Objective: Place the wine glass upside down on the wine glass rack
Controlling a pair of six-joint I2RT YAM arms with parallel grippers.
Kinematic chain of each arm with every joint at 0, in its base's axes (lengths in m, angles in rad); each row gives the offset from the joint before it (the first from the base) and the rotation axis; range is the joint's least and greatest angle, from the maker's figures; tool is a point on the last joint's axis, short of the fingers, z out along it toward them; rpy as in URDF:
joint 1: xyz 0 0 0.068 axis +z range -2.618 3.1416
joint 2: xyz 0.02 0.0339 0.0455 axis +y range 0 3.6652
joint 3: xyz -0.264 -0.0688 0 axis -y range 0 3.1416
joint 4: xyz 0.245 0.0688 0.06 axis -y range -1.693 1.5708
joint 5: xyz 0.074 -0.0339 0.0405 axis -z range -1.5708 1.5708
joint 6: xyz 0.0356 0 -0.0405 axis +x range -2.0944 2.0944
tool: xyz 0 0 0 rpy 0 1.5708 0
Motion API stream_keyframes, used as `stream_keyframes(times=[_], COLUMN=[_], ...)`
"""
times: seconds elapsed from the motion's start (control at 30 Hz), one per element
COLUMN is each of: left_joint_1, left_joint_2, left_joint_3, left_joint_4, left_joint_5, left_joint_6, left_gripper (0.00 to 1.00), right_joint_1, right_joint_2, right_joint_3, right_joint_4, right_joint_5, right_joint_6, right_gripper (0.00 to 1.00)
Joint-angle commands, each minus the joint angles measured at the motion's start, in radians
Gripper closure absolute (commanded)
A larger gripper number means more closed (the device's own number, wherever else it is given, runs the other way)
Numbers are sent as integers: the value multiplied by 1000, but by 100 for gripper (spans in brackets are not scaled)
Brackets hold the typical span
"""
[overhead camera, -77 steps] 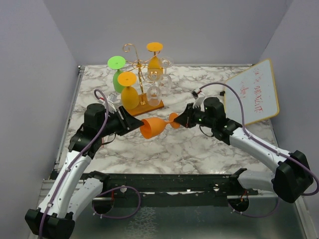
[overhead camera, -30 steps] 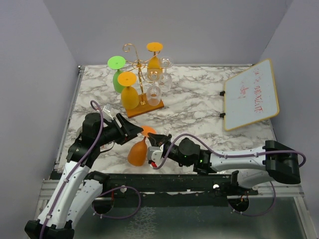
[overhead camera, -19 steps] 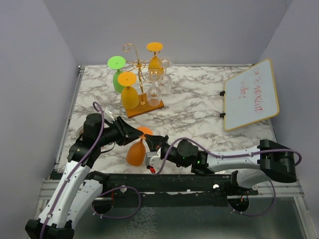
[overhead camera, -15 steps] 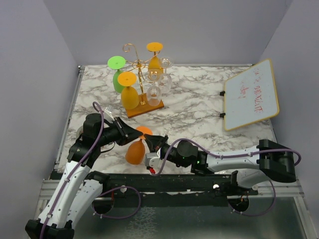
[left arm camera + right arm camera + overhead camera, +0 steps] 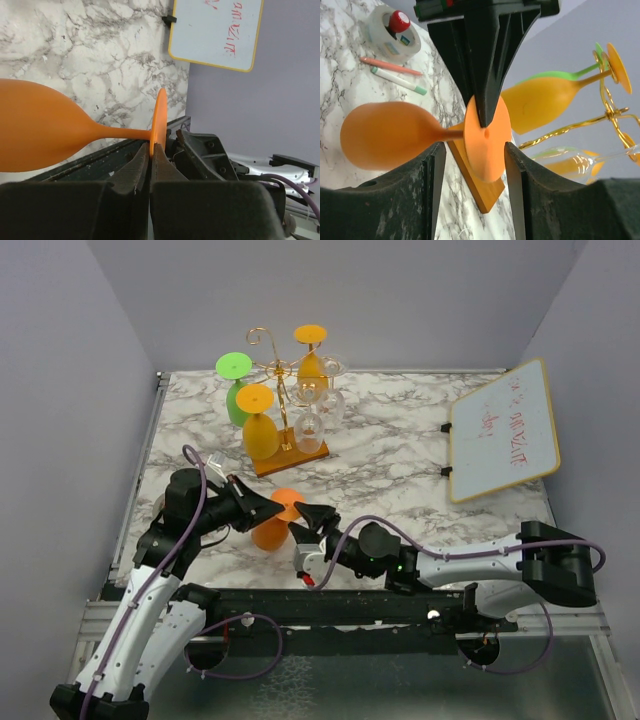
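The orange wine glass (image 5: 270, 532) hangs tilted just above the table's near edge, its foot (image 5: 289, 498) uppermost. My left gripper (image 5: 274, 508) is shut on the rim of that foot (image 5: 160, 116), with the bowl (image 5: 35, 131) off to its left. My right gripper (image 5: 472, 157) stands open astride the foot (image 5: 489, 140), its fingers (image 5: 516, 170) clear of it. The wine glass rack (image 5: 276, 368), gold wire on a wooden base (image 5: 291, 457), stands at the back left.
On the rack hang a green glass (image 5: 236, 390), yellow glasses (image 5: 261, 428) and clear ones (image 5: 322, 400). A whiteboard (image 5: 503, 430) leans at the right. A tape roll (image 5: 392, 36) and two pens (image 5: 395, 72) lie on the marble near the left arm.
My left gripper has shut on the glass's foot and my right gripper has opened and let go of it. The glass has come no nearer the rack.
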State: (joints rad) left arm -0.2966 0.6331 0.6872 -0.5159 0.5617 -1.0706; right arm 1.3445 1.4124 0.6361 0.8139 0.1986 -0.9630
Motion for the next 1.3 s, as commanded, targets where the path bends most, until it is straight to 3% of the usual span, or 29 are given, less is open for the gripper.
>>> stream_keyframes(times=[0.0,0.2,0.4,0.53,0.9,1.27], left_joint_1=[-3,-3,-3,-3,-3,12], left_joint_2=[-28,-36,-34,27,331,682], left_joint_3=[53,155,369,503,763,1071], left_joint_4=[-58,-212,-417,-385,-60,152], left_joint_5=[-124,-355,-878,-1050,-1096,-898], left_joint_6=[70,194,276,362,519,521], left_gripper=[100,100,100,100,100,100], right_joint_1=[8,8,8,8,9,8], right_joint_2=[-59,-212,-327,-351,-417,-458], right_joint_3=[-46,-109,-134,-143,-142,-98], right_joint_4=[-51,-192,-244,-242,-260,-358], right_joint_5=[65,47,72,90,119,174], right_joint_6=[98,277,402,442,632,1049], right_gripper=[43,38,38,38,38,38])
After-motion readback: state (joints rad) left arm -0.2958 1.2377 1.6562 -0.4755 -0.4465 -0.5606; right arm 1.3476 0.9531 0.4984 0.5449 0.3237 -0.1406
